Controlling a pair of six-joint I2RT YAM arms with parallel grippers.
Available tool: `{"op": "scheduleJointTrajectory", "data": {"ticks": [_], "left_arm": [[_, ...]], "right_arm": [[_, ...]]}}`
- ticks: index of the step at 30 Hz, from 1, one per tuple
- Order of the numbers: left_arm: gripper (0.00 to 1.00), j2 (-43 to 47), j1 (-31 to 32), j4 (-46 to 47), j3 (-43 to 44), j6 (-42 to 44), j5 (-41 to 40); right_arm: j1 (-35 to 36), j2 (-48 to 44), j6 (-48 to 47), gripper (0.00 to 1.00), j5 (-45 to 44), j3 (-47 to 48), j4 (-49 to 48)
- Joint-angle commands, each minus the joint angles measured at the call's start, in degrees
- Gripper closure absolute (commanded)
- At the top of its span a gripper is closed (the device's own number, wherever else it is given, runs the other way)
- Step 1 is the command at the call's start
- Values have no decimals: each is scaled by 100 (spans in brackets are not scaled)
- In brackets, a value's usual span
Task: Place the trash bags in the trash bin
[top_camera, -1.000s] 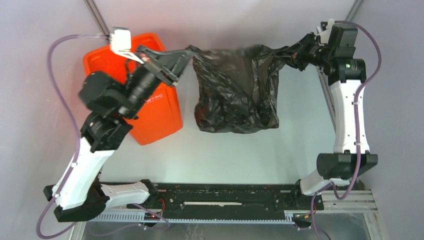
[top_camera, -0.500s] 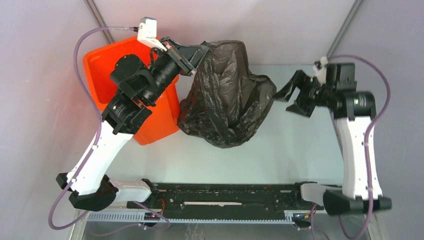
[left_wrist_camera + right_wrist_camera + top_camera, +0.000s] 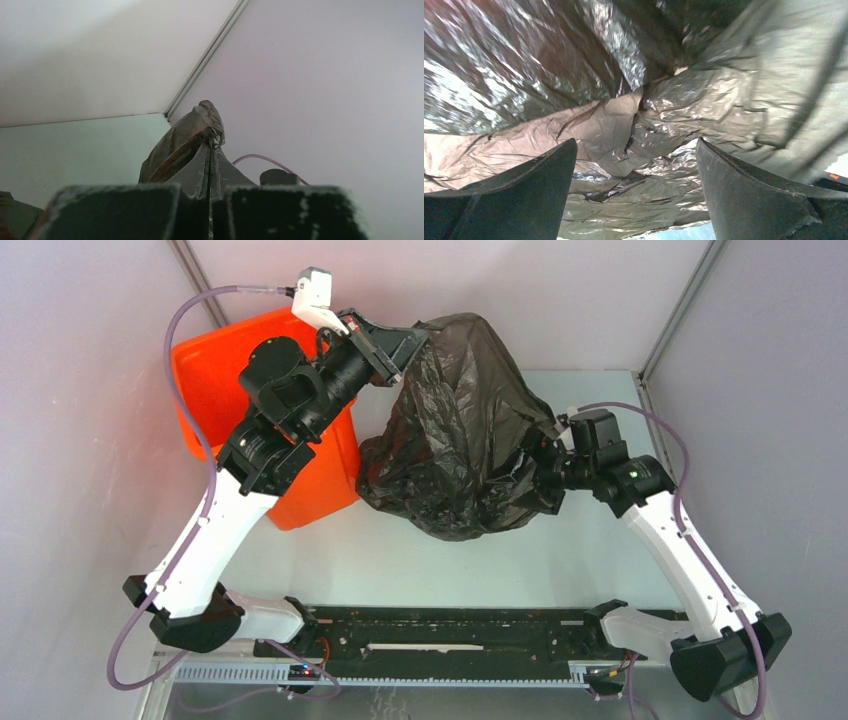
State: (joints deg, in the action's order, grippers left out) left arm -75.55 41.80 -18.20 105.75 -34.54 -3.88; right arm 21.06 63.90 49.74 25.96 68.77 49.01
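Right claw (image 3: 541, 471) now against trash bag (image 3: 460, 440)

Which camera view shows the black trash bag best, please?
The top external view: the whole black bag shows, held up by the left claw beside the orange bin. The left wrist view shows only its pinched tip; the right wrist view, only wrinkled film ahead of the open right claw.

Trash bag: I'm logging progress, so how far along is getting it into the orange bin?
Done: the left gripper has the trash bag pinched by its top, raised beside the orange bin. In hand: the open right gripper meets the bag's side. Left: the whole bag hangs outside the bin.
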Motion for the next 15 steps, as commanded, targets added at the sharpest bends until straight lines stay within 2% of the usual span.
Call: {"op": "scheduleJointTrajectory", "data": {"ticks": [1,7,11,15], "left_arm": [[100,166,-74,41,120,39,-58],[100,224,-111,91,7,54,-56],[100,216,-137,135,-8,-2,-28],[100,216,-167,158,5,-25,-20]], "right_arm": [[-537,-531,-36,2,-352,-50,175],[-2022,-843,-957,3,121,-221,705],[-2016,-668,-999,3,927,-655,444],[-1311,-516,-451,3,969,-1024,-327]]}}
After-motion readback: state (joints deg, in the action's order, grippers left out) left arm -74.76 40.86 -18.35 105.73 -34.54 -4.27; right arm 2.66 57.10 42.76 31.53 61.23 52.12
